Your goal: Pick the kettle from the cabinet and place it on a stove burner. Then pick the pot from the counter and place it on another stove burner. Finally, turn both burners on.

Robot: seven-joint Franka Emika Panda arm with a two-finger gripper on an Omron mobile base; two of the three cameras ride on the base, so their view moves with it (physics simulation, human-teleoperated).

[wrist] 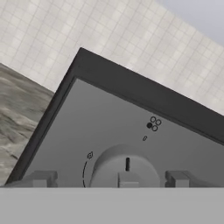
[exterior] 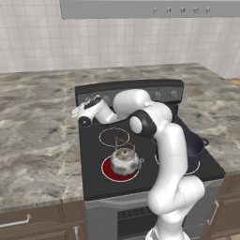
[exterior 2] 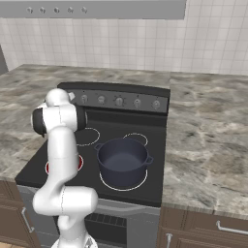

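Spread-fingered tool [wrist: 109, 179] straddles a stove knob [wrist: 126, 168], its lower half cut off.

White arm [exterior: 168, 154] folded forward and leftward, gripper [wrist: 108, 178] level, its 2 fingertips spread wide.

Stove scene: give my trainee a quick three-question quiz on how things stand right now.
1. True or false: the small silvery metal kettle sits on a red-glowing burner.
2. The wide dark blue-grey pot stands on: A) the stone counter, B) the black stove top, C) a drawer.
3. Fill in: the fingers stand ___ on either side of the round grey stove knob.

Key: 1 true; 2 B; 3 open.
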